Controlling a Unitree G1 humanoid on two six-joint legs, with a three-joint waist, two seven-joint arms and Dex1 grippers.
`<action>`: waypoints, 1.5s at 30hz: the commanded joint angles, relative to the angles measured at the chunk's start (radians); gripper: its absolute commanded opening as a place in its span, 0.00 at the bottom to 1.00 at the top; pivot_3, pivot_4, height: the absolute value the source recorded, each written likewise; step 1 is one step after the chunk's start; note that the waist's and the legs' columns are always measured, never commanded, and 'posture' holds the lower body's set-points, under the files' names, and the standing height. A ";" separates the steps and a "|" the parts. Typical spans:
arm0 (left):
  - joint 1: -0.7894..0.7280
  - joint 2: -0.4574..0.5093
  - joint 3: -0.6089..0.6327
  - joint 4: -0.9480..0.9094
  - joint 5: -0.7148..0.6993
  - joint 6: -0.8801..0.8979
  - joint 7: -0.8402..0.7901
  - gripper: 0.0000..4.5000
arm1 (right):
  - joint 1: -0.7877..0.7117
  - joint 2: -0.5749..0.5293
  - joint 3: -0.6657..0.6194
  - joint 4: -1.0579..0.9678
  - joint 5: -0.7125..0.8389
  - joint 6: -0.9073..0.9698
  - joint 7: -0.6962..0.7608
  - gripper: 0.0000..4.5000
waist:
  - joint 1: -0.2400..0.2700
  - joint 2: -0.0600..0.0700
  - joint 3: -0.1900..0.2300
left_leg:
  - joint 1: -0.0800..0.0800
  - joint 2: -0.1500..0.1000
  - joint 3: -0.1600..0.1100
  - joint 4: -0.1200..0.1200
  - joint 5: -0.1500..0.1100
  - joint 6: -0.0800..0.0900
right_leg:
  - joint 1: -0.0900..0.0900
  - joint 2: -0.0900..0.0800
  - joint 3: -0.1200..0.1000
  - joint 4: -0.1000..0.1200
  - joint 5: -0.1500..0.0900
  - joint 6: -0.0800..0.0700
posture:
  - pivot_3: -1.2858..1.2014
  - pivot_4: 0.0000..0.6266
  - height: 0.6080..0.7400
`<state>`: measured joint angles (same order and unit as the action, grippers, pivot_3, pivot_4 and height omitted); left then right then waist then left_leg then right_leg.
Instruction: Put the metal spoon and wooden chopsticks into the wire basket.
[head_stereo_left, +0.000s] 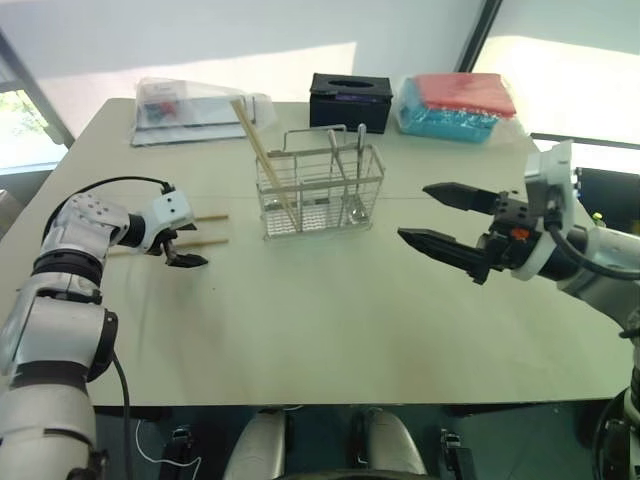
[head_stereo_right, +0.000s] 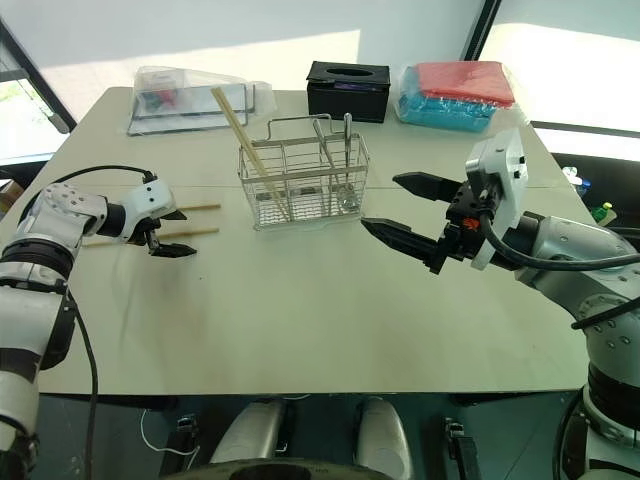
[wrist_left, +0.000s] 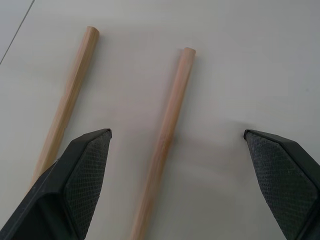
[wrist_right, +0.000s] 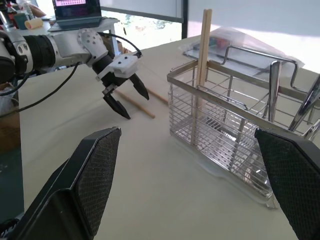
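Observation:
The wire basket (head_stereo_left: 320, 190) stands mid-table. Wooden chopsticks (head_stereo_left: 262, 148) lean in its left compartment, and the metal spoon (head_stereo_left: 361, 160) stands in its right side among shiny handles. Two more wooden chopsticks (head_stereo_left: 208, 229) lie flat on the table to the basket's left. My left gripper (wrist_left: 177, 134) hangs open just over them, pointing down. The nearer stick (wrist_left: 175, 95) lies between its fingers; the other stick (wrist_left: 70, 95) lies outside one finger. My right gripper (head_stereo_left: 413, 210) is open and empty, held level above the table to the right of the basket.
A black tissue box (head_stereo_left: 350, 100) sits behind the basket. A bagged blue and red pack (head_stereo_left: 460, 105) lies at the back right and a clear plastic bag (head_stereo_left: 195, 105) at the back left. A laptop (wrist_right: 77, 10) stands beyond the table's left side.

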<state>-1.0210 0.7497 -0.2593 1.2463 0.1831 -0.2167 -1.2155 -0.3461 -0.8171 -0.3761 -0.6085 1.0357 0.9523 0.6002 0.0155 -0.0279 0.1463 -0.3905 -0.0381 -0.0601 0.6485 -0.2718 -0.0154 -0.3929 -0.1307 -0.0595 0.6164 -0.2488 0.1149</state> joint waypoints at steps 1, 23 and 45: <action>0.000 -0.020 0.001 0.033 0.034 -0.005 0.033 1.00 | -0.001 -0.032 -0.060 -0.035 0.051 0.000 -0.040 0.99 | 0.000 0.001 -0.001 | 0.000 0.000 0.000 0.000 0.000 0.000 | 0.000 -0.001 0.000 0.000 0.000 0.000 | 0.52 0.24 0.45; -0.018 -0.036 0.033 0.033 0.051 0.002 -0.001 0.70 | 0.041 -0.053 -0.054 -0.003 0.102 -0.048 -0.075 1.00 | 0.004 0.002 -0.002 | -0.001 -0.001 0.000 0.000 0.000 0.000 | 0.001 -0.001 -0.002 0.000 0.000 0.000 | 0.52 0.24 0.45; -0.075 -0.011 0.113 -0.078 -0.045 0.044 -0.201 0.01 | 0.069 -0.030 -0.006 0.007 0.031 -0.129 -0.069 1.00 | -0.001 -0.001 -0.001 | -0.003 -0.001 0.000 0.000 0.000 0.000 | -0.001 0.000 -0.002 0.000 0.000 0.000 | 0.52 0.24 0.45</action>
<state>-1.0399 0.7141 -0.1901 1.2326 0.1957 -0.1936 -1.3517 -0.2773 -0.8455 -0.3676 -0.5869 1.0795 0.8530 0.5207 0.0142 -0.0286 0.1454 -0.3943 -0.0390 -0.0604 0.6487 -0.2717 -0.0151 -0.3949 -0.1304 -0.0621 0.6160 -0.2490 0.1152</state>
